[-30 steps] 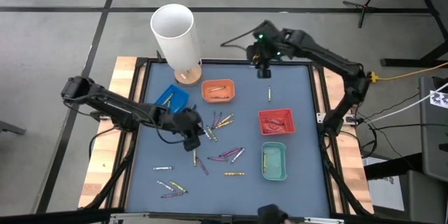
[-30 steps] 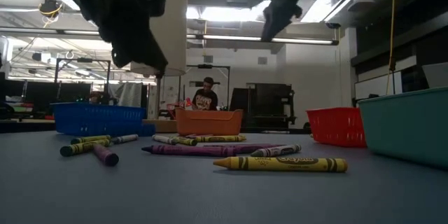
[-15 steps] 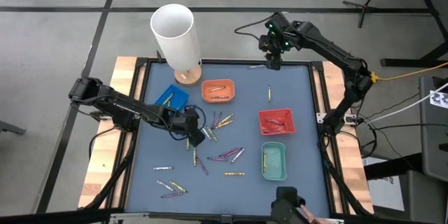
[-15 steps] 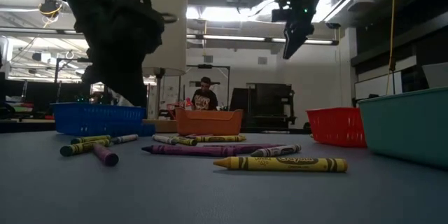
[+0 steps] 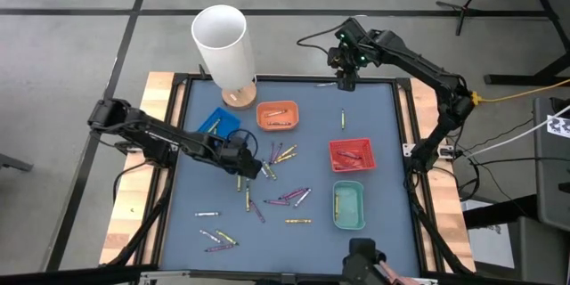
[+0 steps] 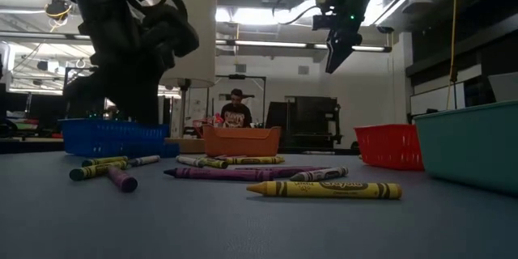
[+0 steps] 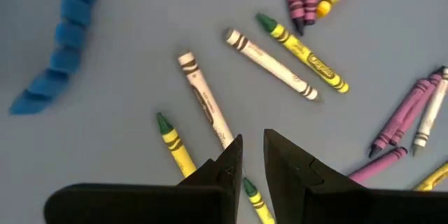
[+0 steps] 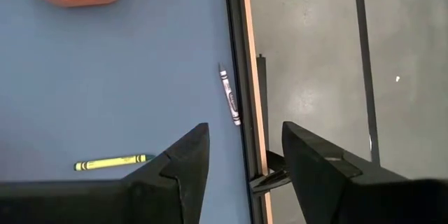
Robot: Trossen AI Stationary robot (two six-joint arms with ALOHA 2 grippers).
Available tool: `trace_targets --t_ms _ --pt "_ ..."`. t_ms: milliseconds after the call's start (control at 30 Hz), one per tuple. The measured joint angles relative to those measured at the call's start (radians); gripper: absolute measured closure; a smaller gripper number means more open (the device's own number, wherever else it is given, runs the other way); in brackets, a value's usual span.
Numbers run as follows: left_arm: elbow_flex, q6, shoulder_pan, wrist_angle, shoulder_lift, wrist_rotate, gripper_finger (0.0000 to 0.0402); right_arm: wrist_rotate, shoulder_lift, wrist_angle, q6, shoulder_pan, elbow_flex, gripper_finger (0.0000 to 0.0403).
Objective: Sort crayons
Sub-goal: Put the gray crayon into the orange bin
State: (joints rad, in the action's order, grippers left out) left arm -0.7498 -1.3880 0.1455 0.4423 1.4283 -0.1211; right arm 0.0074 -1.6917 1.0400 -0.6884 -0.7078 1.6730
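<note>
Several crayons lie loose on the blue table: a cluster (image 5: 283,153) mid-table, purple ones (image 5: 291,199) nearer, more (image 5: 219,236) at the near left, and one yellow (image 5: 342,119) at the far right. My left gripper (image 5: 246,169) points down over the middle cluster. It is open by a narrow gap (image 7: 252,145) with nothing between its fingers. A white crayon (image 7: 205,99) ends at one fingertip. My right gripper (image 5: 343,78) hangs open (image 8: 245,143), high over the table's far edge, above a white crayon (image 8: 229,96) lying against the rim. My left gripper comes from above, slanting down. One fingertip (image 7: 233,148) stands right at the near end of the white crayon (image 7: 222,131), which lies flat on the table. I cannot tell whether the fingertip touches it.
A blue tray (image 5: 218,125), an orange tray (image 5: 277,115), a red tray (image 5: 351,154) and a green tray (image 5: 348,205) stand on the table. A tall white cylinder (image 5: 223,40) stands at the far left. A person (image 6: 236,110) stands in the room behind.
My left gripper has rolled about its own axis and sunk a little toward the crayons of the middle cluster. My right gripper has swung toward the table's right along the far edge and come down slightly. No crayon has moved.
</note>
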Motion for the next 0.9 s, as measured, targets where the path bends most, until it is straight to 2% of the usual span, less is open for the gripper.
trace_targets --t_ms 400,633,900 --pt "0.002 -0.102 0.000 -0.030 0.132 0.037 0.0357 0.000 0.000 -0.002 0.000 0.000 0.000 0.0223" --pt "0.002 -0.103 -0.002 -0.068 0.144 0.029 0.0357 -0.070 -0.001 -0.002 -0.002 0.001 0.000 0.0223" --pt "0.002 -0.103 -0.002 -0.063 0.144 0.012 0.0357 -0.080 -0.001 -0.002 -0.001 0.001 0.000 0.0223"
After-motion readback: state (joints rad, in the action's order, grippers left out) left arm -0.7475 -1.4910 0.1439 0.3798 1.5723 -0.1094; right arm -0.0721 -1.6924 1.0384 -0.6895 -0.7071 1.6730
